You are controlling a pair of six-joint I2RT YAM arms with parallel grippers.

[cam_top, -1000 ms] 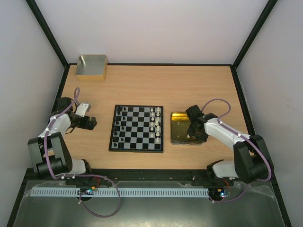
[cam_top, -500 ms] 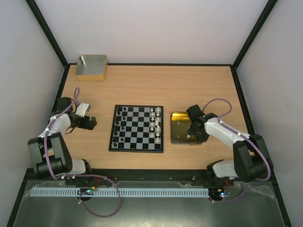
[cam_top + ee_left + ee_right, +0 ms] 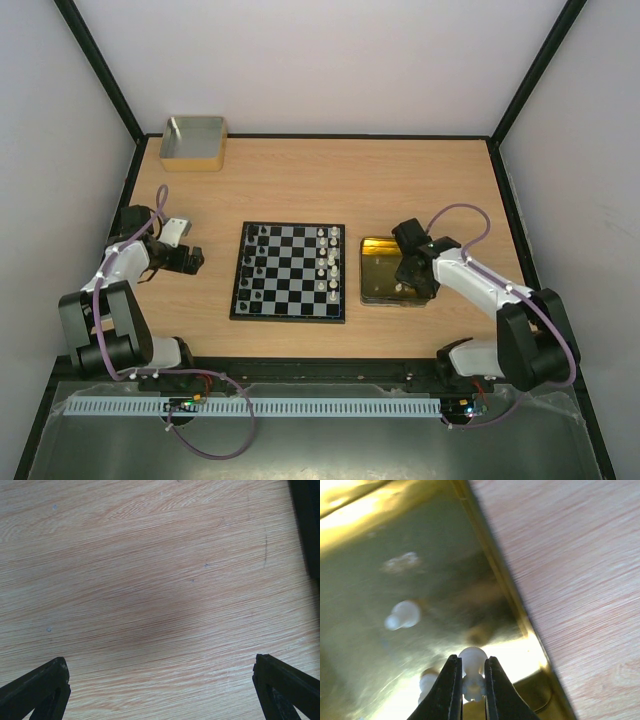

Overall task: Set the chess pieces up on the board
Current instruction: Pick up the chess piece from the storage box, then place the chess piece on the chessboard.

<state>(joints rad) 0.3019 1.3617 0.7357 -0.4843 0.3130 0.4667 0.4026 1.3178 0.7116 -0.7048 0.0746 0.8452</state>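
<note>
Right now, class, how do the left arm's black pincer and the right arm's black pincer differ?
The left arm's black pincer is wide open; the right arm's black pincer is shut. The left holds nothing; the right grips a small cream-white chess piece. The left is over the light wooden table; the right over the shiny gold tin. Both have black fingers.

The jaws pinch a cream-white pawn (image 3: 472,661) over the gold tin (image 3: 445,555); another blurred piece (image 3: 402,615), perhaps a pawn, lies inside.
</note>
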